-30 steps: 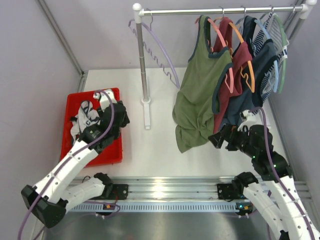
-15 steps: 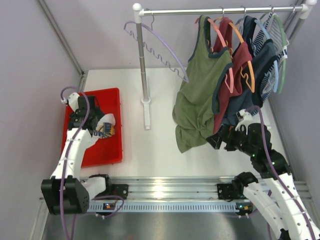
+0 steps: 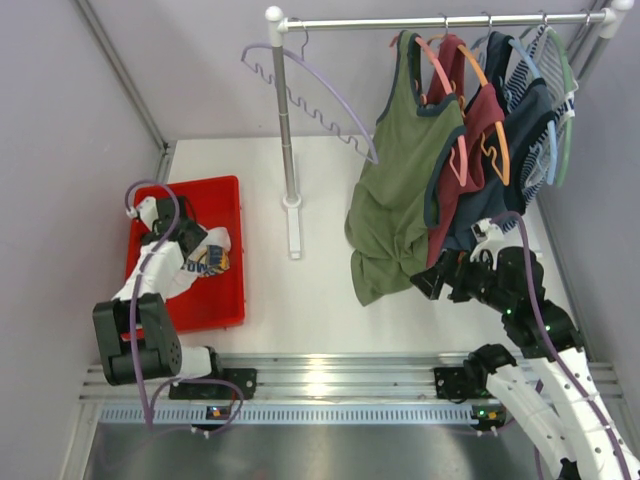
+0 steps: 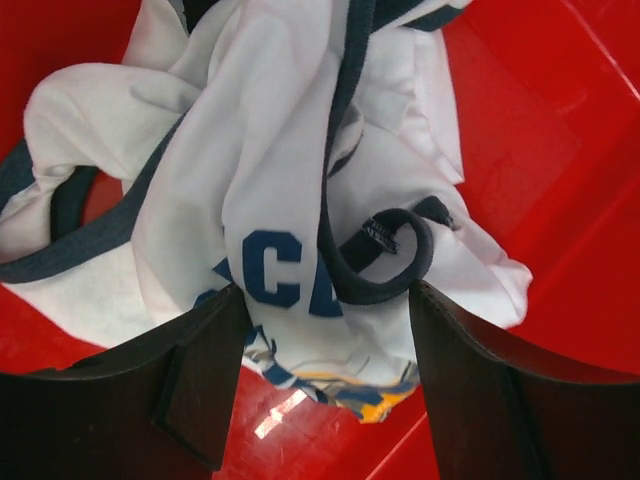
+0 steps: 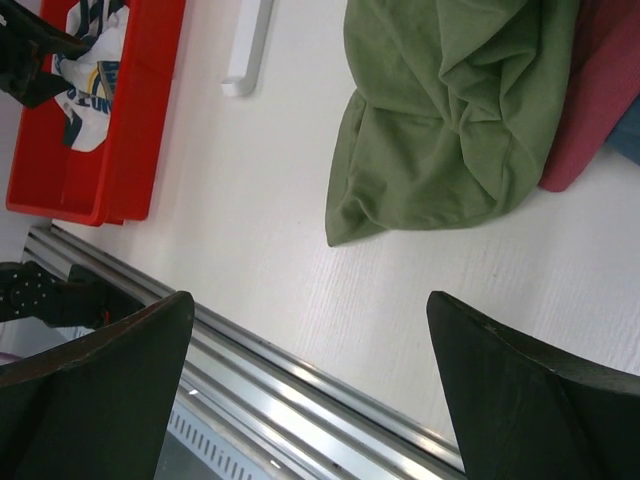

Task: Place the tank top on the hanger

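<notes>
White tabletop (image 3: 310,290) carries a steel clothes rail (image 3: 430,20) and a red plastic tray (image 3: 220,300). Crumpled in that tray lies the white, navy-trimmed tank top (image 4: 290,190); the thin lavender plastic hanger (image 3: 340,108) hangs bare at the rail's left end, well apart. The left jaws straddle the cloth, spread wide, gripping nothing; the right jaws gape empty. Closing on a bunched fold could lift a tangle whose armholes won't open for the hanger

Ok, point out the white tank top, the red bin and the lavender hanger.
tank top (image 4: 270,190): left wrist view, white fabric above the blue lettering.
red bin (image 3: 220,200): top view, bare floor near its far right corner.
lavender hanger (image 3: 338,90): top view, its upper arm.
</notes>
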Controlling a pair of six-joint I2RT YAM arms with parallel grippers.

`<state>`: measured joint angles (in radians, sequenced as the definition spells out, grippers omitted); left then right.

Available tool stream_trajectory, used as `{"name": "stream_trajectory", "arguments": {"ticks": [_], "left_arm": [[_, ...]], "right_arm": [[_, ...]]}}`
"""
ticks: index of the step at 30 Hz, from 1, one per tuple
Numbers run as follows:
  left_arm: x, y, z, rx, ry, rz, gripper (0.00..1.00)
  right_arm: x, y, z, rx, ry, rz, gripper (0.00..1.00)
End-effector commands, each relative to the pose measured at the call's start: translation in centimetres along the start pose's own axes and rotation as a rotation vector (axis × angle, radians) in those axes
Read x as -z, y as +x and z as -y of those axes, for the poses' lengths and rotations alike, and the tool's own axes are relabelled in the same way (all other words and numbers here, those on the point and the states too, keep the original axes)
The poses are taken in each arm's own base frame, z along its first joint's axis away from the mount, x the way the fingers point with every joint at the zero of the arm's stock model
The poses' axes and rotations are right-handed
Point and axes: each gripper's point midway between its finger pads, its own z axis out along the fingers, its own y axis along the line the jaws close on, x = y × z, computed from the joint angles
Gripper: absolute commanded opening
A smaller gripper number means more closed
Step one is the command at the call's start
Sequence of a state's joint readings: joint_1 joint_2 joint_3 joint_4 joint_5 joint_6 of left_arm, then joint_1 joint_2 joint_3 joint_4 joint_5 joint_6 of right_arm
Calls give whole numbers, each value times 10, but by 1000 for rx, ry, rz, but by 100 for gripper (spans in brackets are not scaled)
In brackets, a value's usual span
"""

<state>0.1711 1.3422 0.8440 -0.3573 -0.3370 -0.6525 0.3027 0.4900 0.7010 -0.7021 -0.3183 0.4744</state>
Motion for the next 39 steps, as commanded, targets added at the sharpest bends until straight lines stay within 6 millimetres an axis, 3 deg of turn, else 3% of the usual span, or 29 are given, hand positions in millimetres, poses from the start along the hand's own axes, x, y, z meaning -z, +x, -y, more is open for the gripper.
{"name": "stream_trajectory", "arguments": {"ticks": [1, 4, 7, 9, 10, 13, 15, 16, 18, 20, 26, 32, 39], "left_arm": [[-20, -11, 2, 42, 19, 43, 70], [-36, 1, -7, 26, -22, 4, 65], [-43, 6, -3, -11, -6, -33, 37], [-32, -6, 13, -46, 63, -39, 9], [-25, -6, 14, -68, 77, -57, 1], [12, -29, 30, -122, 181, -20, 0], [51, -56, 44, -178, 286, 54, 0], [65, -57, 42, -206, 299, 47, 0], [106, -81, 50, -243, 372, 111, 0], [140, -86, 53, -265, 442, 132, 0], [251, -133, 80, -274, 681, 282, 0], [330, -144, 102, -289, 933, 332, 0], [396, -164, 118, -278, 1117, 404, 0]], "right_arm": [[3, -16, -10, 28, -40, 55, 100], [2, -14, -11, 33, -48, 45, 100], [2, -14, -14, 39, -65, 41, 100], [3, -15, -15, 40, -68, 37, 100], [4, -16, -16, 43, -72, 42, 100], [5, -19, -19, 47, -80, 46, 100], [5, -21, -20, 48, -82, 47, 99], [5, -22, -21, 48, -79, 45, 100], [7, -25, -22, 57, -79, 49, 100], [10, -31, -24, 72, -74, 61, 100], [13, -47, -31, 100, -59, 53, 100], [13, -59, -37, 103, -67, 72, 100], [10, -62, -41, 76, -89, 89, 100]]}}
